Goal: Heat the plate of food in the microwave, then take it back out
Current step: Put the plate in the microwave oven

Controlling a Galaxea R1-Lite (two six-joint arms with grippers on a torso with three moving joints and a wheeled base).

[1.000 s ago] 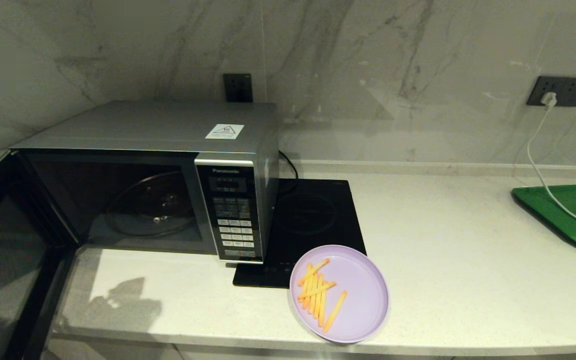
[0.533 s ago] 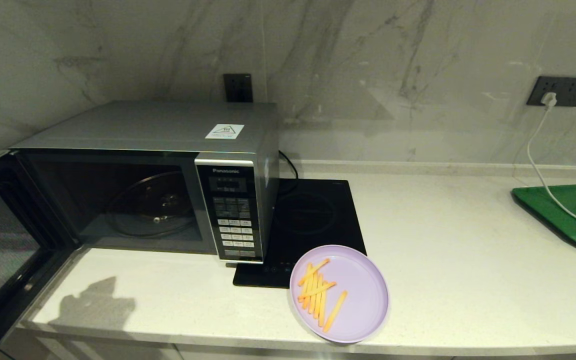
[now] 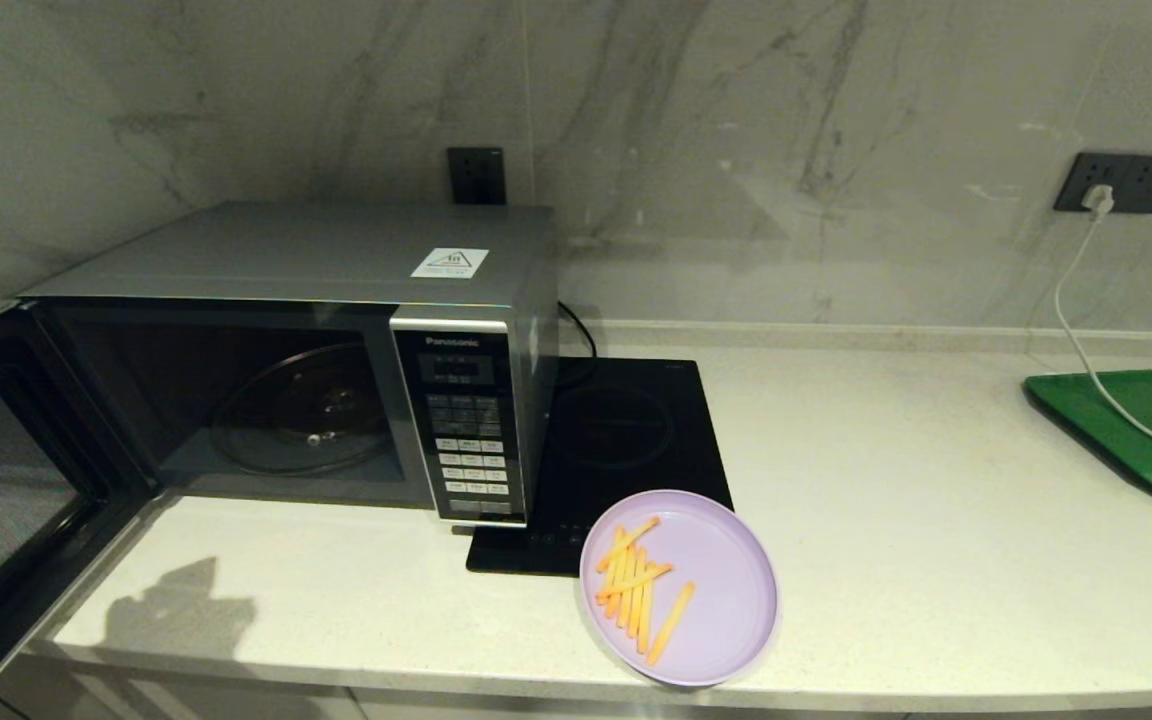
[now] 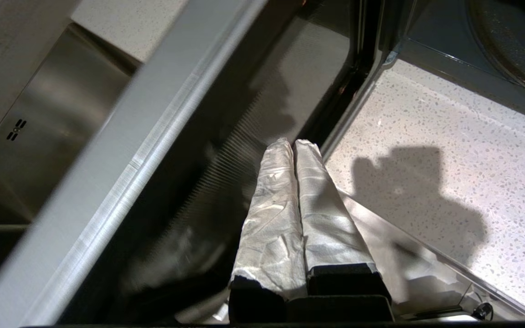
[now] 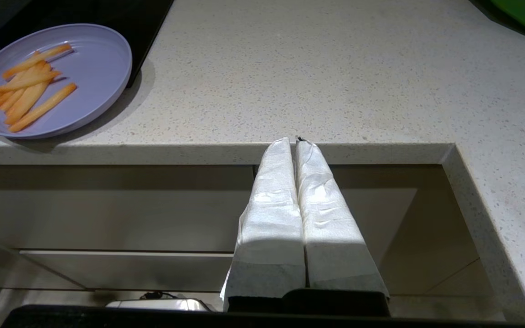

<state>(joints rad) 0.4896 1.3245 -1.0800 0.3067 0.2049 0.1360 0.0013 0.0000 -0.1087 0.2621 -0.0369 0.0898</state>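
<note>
The silver-grey microwave (image 3: 336, 260) stands at the left of the counter with its door (image 3: 6, 480) swung wide open; the glass turntable (image 3: 301, 410) inside is bare. The lilac plate of fries (image 3: 681, 585) rests near the counter's front edge, partly on the black hob, and shows as the plate (image 5: 53, 79) in the right wrist view. My left gripper (image 4: 293, 145) is shut and empty, just in front of the open door's inner face (image 4: 244, 136). My right gripper (image 5: 293, 141) is shut and empty, low in front of the counter edge. Neither gripper appears in the head view.
A flat black induction hob (image 3: 621, 440) lies right of the microwave. A green tray (image 3: 1136, 425) sits at the far right with a white cable (image 3: 1076, 330) running to a wall socket. A steel sink (image 4: 30, 132) lies beyond the door. Cabinet fronts (image 5: 130, 209) are below the counter.
The microwave door has swung further open toward the left. The arm's shadow on the counter has shifted left. The plate has not moved.
</note>
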